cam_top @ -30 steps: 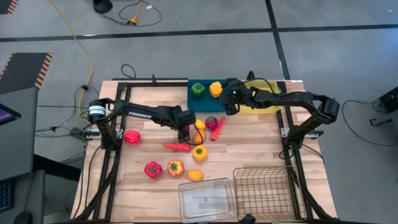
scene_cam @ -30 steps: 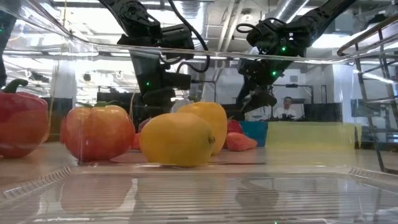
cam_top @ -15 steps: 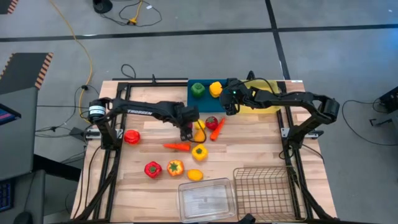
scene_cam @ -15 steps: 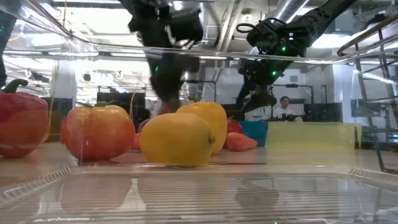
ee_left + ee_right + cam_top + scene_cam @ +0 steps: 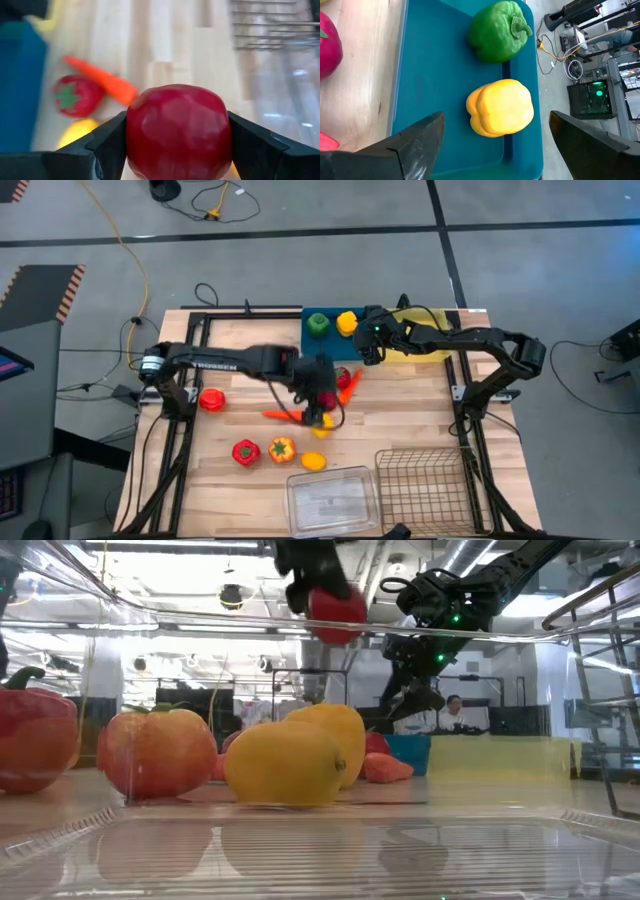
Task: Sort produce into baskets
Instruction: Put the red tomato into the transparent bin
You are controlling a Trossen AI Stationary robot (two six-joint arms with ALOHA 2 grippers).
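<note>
Since a second ago, a red fruit (image 5: 178,132) is lifted off the bench (image 5: 420,415), clenched in the left claw (image 5: 322,393) near the orange carrot (image 5: 283,416). Above the blue tray (image 5: 445,90), the right claw (image 5: 368,350) is held spread apart.

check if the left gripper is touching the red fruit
Touching. In the left wrist view, both fingers of the left gripper press against the sides of the red fruit.
</note>
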